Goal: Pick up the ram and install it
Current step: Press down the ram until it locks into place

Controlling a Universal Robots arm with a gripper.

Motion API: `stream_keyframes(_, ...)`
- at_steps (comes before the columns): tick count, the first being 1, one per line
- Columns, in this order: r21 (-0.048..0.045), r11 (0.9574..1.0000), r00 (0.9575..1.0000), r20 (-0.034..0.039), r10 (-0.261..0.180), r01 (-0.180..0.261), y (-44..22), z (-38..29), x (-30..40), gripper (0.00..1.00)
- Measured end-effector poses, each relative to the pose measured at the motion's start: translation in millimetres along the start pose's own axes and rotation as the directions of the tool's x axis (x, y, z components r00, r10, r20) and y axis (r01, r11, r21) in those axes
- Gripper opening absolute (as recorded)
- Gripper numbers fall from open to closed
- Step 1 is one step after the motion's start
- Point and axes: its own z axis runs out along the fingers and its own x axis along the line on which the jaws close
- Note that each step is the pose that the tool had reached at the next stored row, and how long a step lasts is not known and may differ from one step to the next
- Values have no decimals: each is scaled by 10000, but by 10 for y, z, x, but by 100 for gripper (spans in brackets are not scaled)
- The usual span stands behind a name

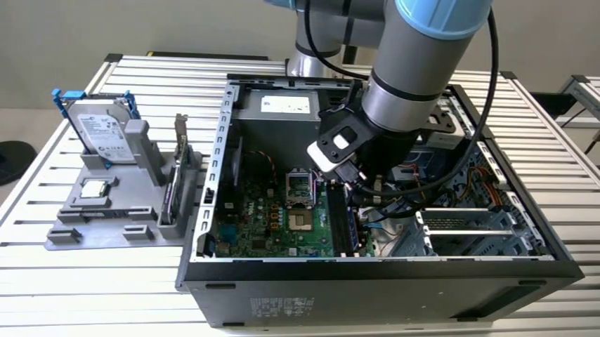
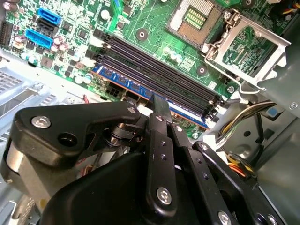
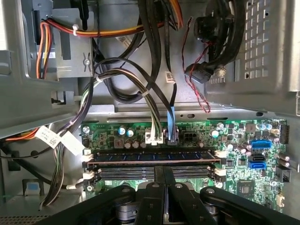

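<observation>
The ram [image 3: 122,157] is a long blue-green stick standing in one of the black memory slots on the green motherboard [image 1: 272,225] inside the open computer case. In the second wrist view, the ram [image 2: 119,80] lies in the slot nearest the case wall. My gripper [image 3: 163,169] is shut, its two black fingers pressed together, with the tips resting on the ram's top edge near its middle. In the second wrist view the gripper [image 2: 160,99] meets that same edge. In the exterior view the gripper [image 1: 349,188] reaches down into the case over the ram [image 1: 350,226].
A CPU socket [image 2: 197,16] sits beside the slots. Bundled cables [image 3: 154,108] and a metal drive cage [image 1: 468,225] crowd the case around the arm. At the exterior view's left, a grey holder [image 1: 70,235] carries a hard drive [image 1: 98,133] and an expansion card [image 1: 178,175].
</observation>
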Motion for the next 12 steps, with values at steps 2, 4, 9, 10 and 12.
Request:
stream_keyframes(2,-1,10000,10000,3,-52,52,1,10,13,0)
stream_keyframes(4,-2,9999,9999,5,-109,109,2,24,25,0)
stream_keyframes(9,-4,9997,9997,11,-233,233,24,56,52,0)
stream_keyframes(10,-5,9997,9997,10,-249,249,36,66,58,0)
stream_keyframes(12,-5,9996,9996,13,-284,284,50,95,75,0)
